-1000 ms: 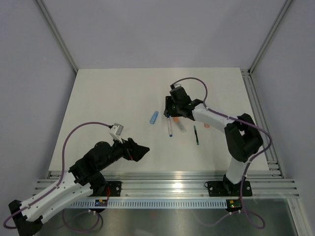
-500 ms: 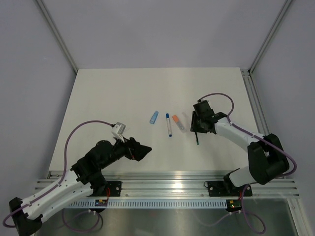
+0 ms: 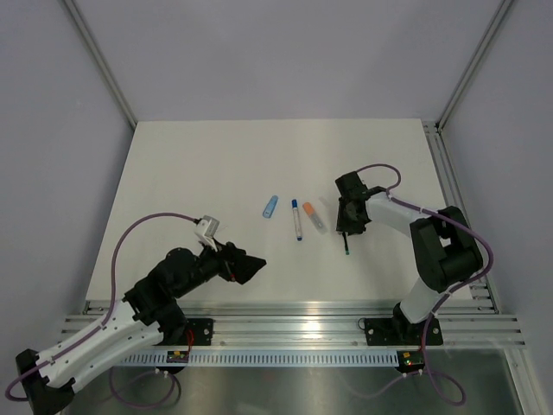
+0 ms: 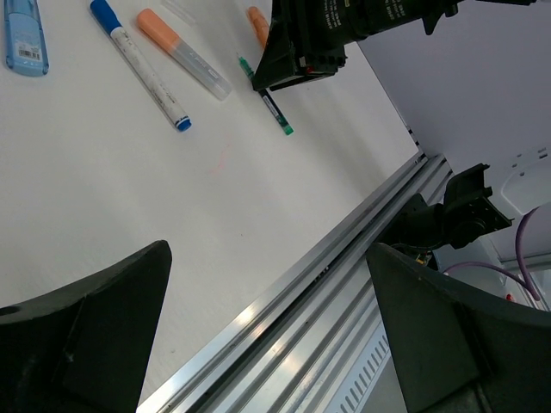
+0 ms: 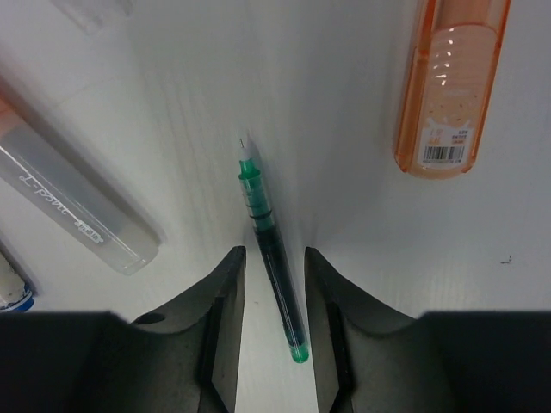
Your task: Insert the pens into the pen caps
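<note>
In the right wrist view my right gripper point(image 5: 273, 258) stands open, its fingers astride a thin dark pen with green ends point(image 5: 274, 267). A small gap shows on each side of the pen, which lies flat on the table. An orange pen cap point(image 5: 448, 95) lies to its right, and a clear-barrelled pen point(image 5: 77, 206) to its left. From above, the right gripper point(image 3: 348, 218) covers most of the green-tipped pen point(image 3: 346, 245). A white pen with a blue end point(image 3: 297, 219), the clear pen with an orange end point(image 3: 314, 215) and a light blue cap point(image 3: 270, 206) lie further left. My left gripper point(image 3: 246, 266) is open and empty.
The left gripper point(image 4: 267, 249) hangs over the table top, in from the near edge and the aluminium rail point(image 4: 327, 284). White table point(image 3: 199, 181) with grey walls around it. The right arm's base point(image 3: 406, 328) stands at the near right.
The right gripper has moved right and nearer, from over the middle pens down onto the green-tipped pen, and its jaws have narrowed. The left arm has barely moved.
</note>
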Action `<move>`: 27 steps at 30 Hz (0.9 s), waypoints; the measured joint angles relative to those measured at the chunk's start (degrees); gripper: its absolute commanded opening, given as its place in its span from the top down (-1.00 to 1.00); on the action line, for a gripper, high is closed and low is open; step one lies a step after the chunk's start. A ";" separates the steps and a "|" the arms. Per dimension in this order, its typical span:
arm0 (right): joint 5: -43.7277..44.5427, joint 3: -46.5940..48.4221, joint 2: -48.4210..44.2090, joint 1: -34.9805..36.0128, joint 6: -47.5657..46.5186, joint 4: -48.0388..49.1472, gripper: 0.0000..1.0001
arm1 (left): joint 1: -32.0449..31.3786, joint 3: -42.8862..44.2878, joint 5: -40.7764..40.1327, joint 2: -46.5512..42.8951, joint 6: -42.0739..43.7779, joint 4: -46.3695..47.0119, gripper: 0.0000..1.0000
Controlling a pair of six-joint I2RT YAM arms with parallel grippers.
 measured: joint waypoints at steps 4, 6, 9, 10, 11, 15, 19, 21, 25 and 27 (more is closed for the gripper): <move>0.17 2.54 2.89 -0.04 -0.26 -1.75 0.40 | 0.00 -0.76 0.04 -0.72 0.02 0.26 -0.98; 0.26 4.09 4.11 -0.04 -0.52 -2.25 0.54 | 0.00 -1.38 0.20 -0.76 0.02 0.35 -0.98; 0.13 5.88 5.25 -0.04 -1.16 -3.50 0.72 | 0.00 -2.08 0.35 -1.07 0.02 0.35 -0.98; 0.07 6.51 5.60 -0.04 -1.42 -3.93 0.78 | 0.00 -2.08 0.42 -1.09 0.00 0.37 -0.98; -0.02 6.99 5.92 -0.04 -1.64 -4.31 0.88 | 0.00 -2.08 0.44 -1.07 0.02 0.42 -0.98; -0.07 7.45 6.34 -0.04 -2.56 -5.03 1.00 | 0.00 -2.08 0.83 -1.03 0.09 0.48 -0.98; -0.07 7.17 6.05 -0.04 -2.84 -4.68 1.00 | 0.00 -2.08 2.01 -0.33 0.26 1.18 -0.98; -0.07 5.57 4.59 -0.04 -2.86 -3.45 1.00 | 0.00 -2.08 3.08 1.05 0.44 2.03 -0.98; -0.79 0.20 -3.72 -0.04 -2.91 -1.42 1.00 | 0.00 -2.08 5.77 4.96 0.55 4.31 -0.98; -1.55 -2.34 -10.27 0.17 -2.62 0.13 1.00 | 0.00 -2.05 7.45 7.76 0.48 6.47 -0.98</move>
